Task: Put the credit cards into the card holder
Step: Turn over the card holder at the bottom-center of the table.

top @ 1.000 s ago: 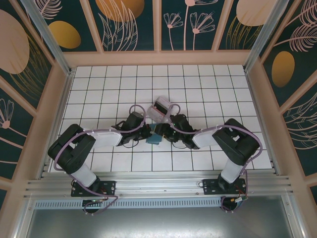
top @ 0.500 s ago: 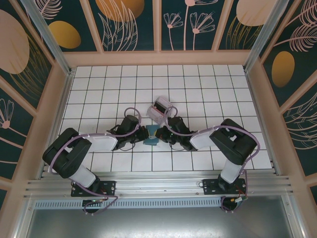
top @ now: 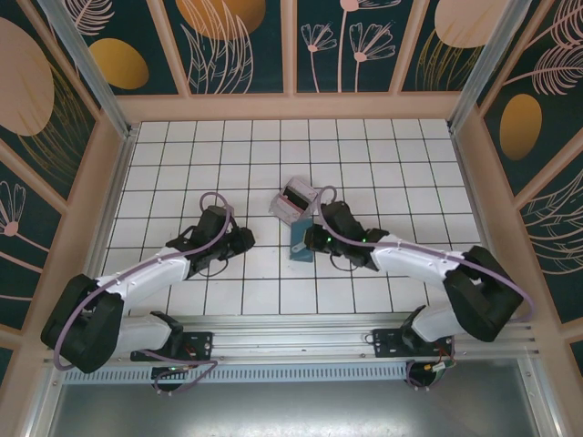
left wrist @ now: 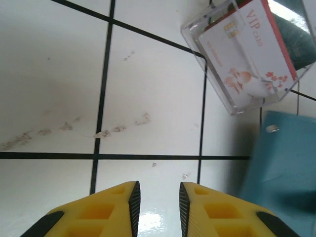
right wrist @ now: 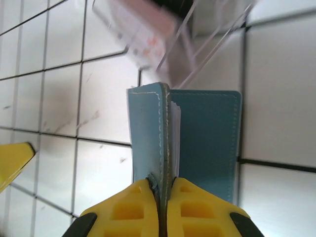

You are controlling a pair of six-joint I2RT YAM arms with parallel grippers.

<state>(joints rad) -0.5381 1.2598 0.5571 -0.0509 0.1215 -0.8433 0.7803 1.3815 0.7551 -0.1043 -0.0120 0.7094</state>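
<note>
The card holder (right wrist: pixel 207 133) is being shown in teal-blue, its edges being traced by pale stitching. The left claw (left wrist: pixel 156 207) and the right claw (right wrist: pixel 162 197) are being seen in yellow with black trim. The desk (top: pixel 364 155) is being patterned by white tiles ruled with black lines. Inside the clear box (left wrist: pixel 212 74), a white credit card (left wrist: pixel 247 59) is being marked with red lettering and a red edge. The walls (top: pixel 246 45) are being decorated in dark teal with orange ovals and pink plant outlines
</note>
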